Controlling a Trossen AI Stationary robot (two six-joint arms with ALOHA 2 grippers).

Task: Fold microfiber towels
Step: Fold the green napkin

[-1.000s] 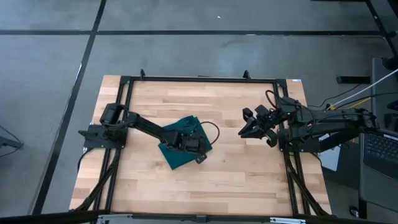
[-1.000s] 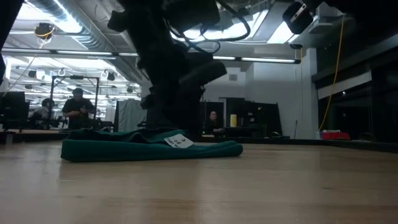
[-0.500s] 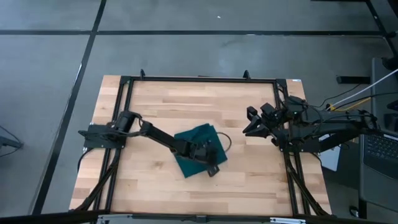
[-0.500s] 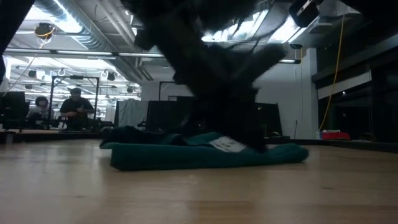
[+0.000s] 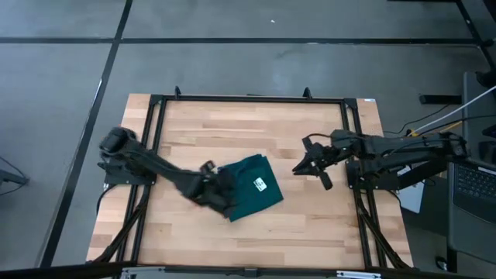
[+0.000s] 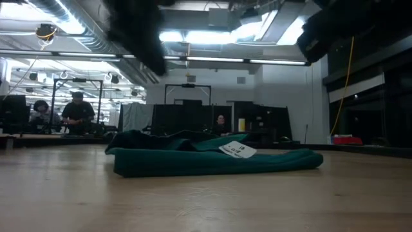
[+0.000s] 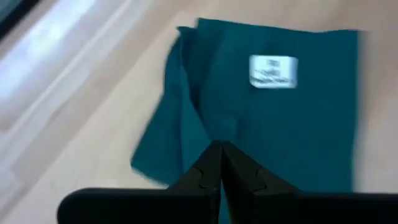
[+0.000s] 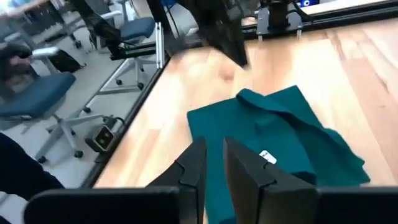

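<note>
Teal-green and soft, the microfiber towel lies folded flat on our wooden table, roughly at the middle of the boards, with its small white tag facing up on the top layer. In the low view the towel rests as a low, slightly rumpled stack, and the tag sits tilted on top.

Our left gripper is at the towel's edge on the side toward our left arm's base, raised well above the cloth. In the left wrist view its two dark fingers are pressed together tip to tip with nothing between them, and the towel spreads out just ahead of the closed jaws, with the tag farther ahead. One layer of cloth shows a loose, uneven fold line beside the jaw tips.

Our right gripper hangs above the table well apart from the towel, on the side toward our right arm's base. In the right wrist view its fingers stand slightly parted with a narrow gap and hold nothing; the towel lies ahead of these jaws, tag visible.

People show in the room behind the table.
</note>
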